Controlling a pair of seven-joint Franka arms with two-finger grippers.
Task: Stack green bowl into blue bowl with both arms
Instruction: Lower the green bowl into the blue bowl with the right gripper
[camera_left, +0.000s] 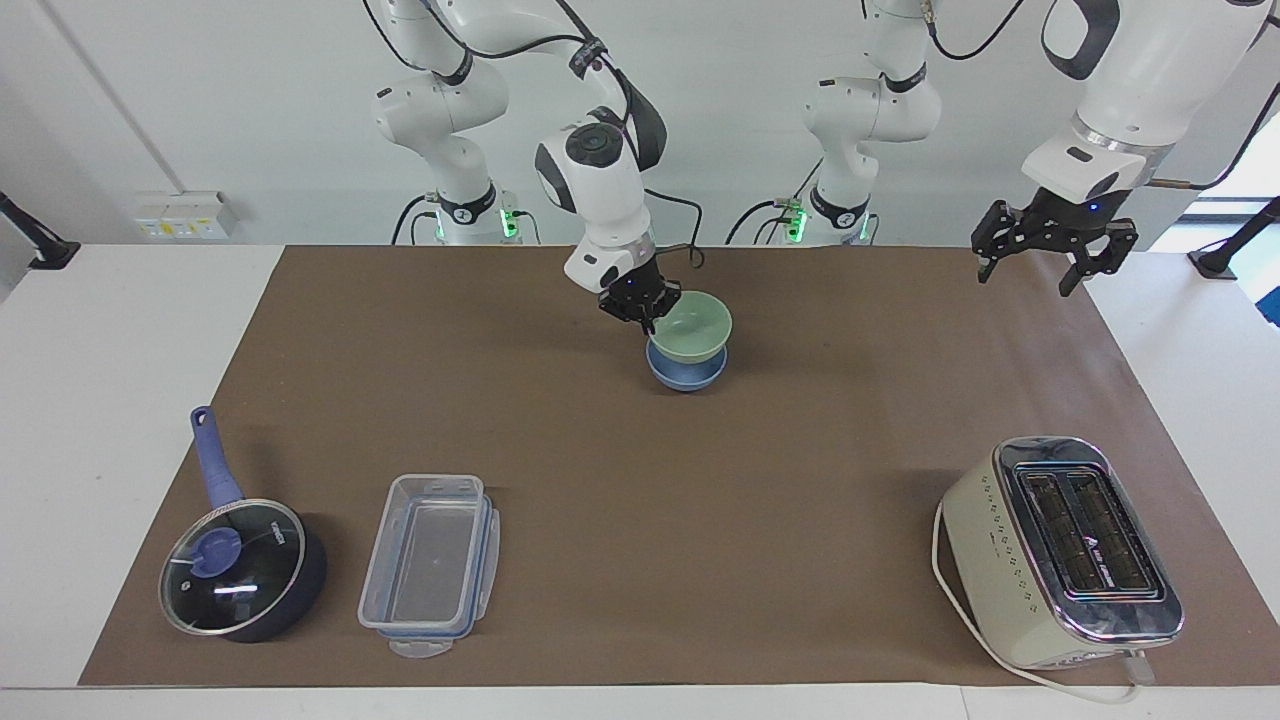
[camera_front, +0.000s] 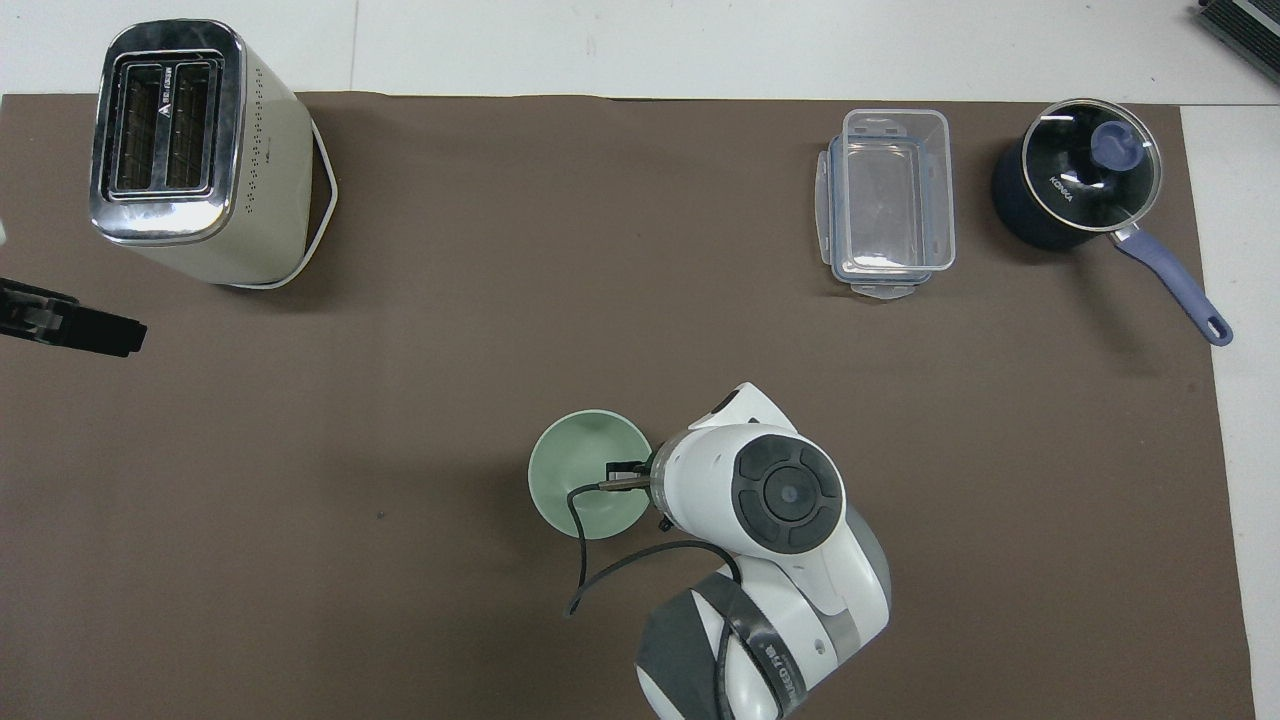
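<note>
Brown mat (camera_left: 640, 500) over a white table (camera_left: 110, 400), white wall, right gripper (camera_left: 641, 306) pinching the green bowl (camera_left: 692, 326) just above the blue bowl (camera_left: 686, 371) mid-mat, left gripper (camera_left: 1050, 250) spread open, waiting over the mat's edge.

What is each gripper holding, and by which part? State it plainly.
The right gripper holds the green bowl by its rim, on the side toward the right arm's end, the bowl being lowered toward the blue bowl. The left gripper, open, holds nothing.

I see open brown bench all around the two bowls (camera_left: 686, 345) at mid-bench. A toaster (camera_left: 1065, 550) blocks the corner farthest from the robots at the left arm's end; a saucepan (camera_left: 242, 565) and clear container (camera_left: 432, 565) block the right arm's.
</note>
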